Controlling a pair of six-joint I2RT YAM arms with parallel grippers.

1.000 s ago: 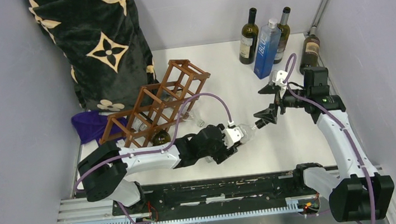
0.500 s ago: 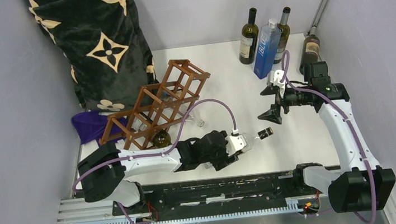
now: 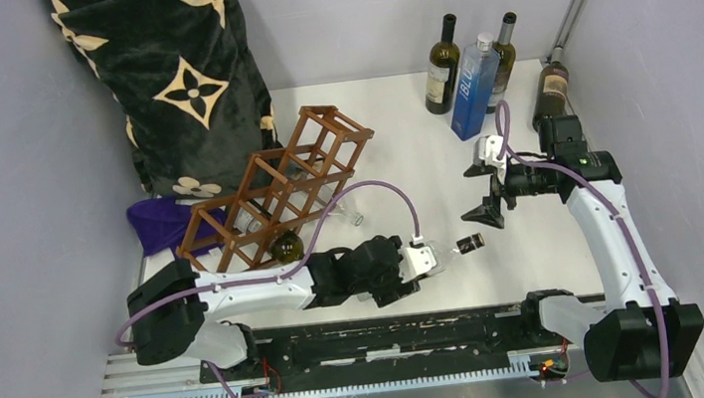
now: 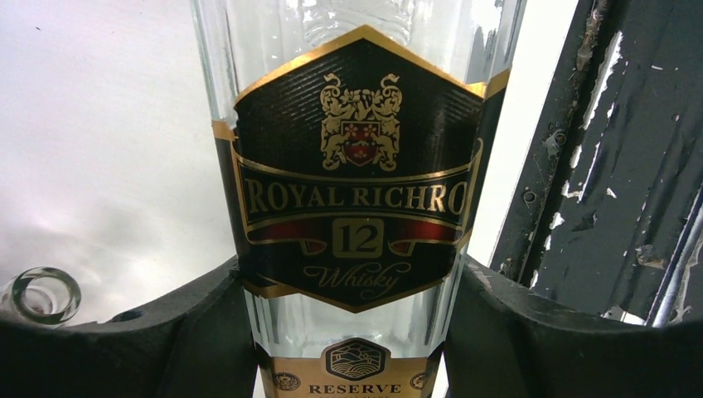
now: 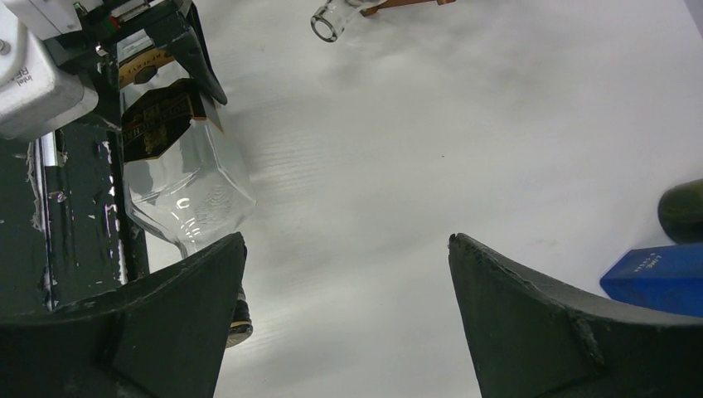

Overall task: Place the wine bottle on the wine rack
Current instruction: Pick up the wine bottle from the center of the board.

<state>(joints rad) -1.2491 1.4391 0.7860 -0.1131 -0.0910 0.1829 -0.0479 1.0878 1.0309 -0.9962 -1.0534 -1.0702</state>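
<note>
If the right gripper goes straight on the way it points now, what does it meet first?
Probably the white table, though depth is unclear; the whisky bottle in the left gripper lies beside that line.

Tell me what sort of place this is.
Probably a robotics lab test cell: two robot arms are bolted to a rail at the edge of a white table, plain pale lilac walls box it in, and the wine rack and whisky bottle look like staged props.

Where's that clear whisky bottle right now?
Overhead view, centre-front: the whisky bottle is held sideways in the left end effector, right of the wine rack.
</note>
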